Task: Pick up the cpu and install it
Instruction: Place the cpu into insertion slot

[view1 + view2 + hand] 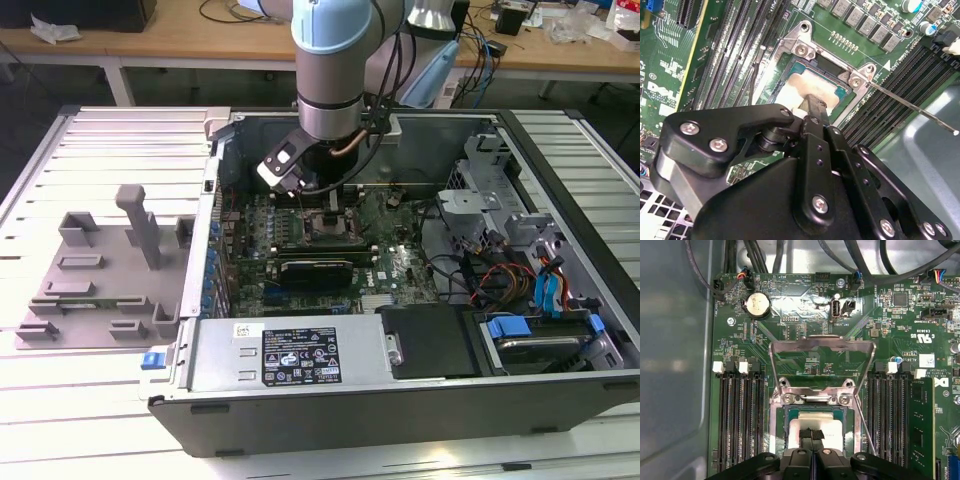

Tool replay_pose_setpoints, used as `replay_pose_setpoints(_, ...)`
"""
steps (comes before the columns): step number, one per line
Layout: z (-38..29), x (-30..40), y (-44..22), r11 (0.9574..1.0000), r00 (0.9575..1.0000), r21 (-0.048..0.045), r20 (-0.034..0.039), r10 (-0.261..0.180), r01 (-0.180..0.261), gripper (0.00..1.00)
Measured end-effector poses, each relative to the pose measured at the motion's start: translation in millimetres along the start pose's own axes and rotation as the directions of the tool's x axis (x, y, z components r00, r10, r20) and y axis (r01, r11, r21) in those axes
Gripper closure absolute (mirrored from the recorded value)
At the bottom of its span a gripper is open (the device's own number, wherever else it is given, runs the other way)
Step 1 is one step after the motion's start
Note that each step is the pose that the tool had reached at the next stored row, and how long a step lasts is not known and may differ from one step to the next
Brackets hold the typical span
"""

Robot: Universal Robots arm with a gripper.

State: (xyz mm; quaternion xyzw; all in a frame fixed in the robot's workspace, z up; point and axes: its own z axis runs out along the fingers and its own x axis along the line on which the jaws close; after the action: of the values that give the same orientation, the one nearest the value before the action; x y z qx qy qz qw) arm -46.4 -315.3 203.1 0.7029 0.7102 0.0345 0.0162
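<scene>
- Fingers [805, 436]: drawn together with no gap between them, the tips resting on top of the cpu, as seen in both wrist views; they are not closed around it.
- Gripper [322, 203]: hangs from the arm [335, 70] at upper centre of the exterior view, pointing down into the computer case [400, 400].
- Cpu [832, 430]: silvery square lying flat inside the socket frame [814, 398], directly beneath the fingertips. Being square, it has no long axis to align. By its level seat, judged already placed in the socket.
- Load plate [822, 341]: raised on its hinge, standing clear beyond the cpu and not yet closed over it.
- Retention lever [910, 107]: thin rod, released, angled away from the socket.
- Memory slots [740, 420]: dark rows flanking the socket on both sides.
- Motherboard [805, 305]: green, floor of the case.
- Grey fixture [100, 270]: well apart, towards the exterior view's left, on the slatted worktop [60, 400].
</scene>
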Motion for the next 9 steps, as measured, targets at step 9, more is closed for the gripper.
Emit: replay_pose_setpoints(9,-34.6,0.9,2.5,1.0000,1.0000,0.0001,0.0001,0.000,0.000,0.89)
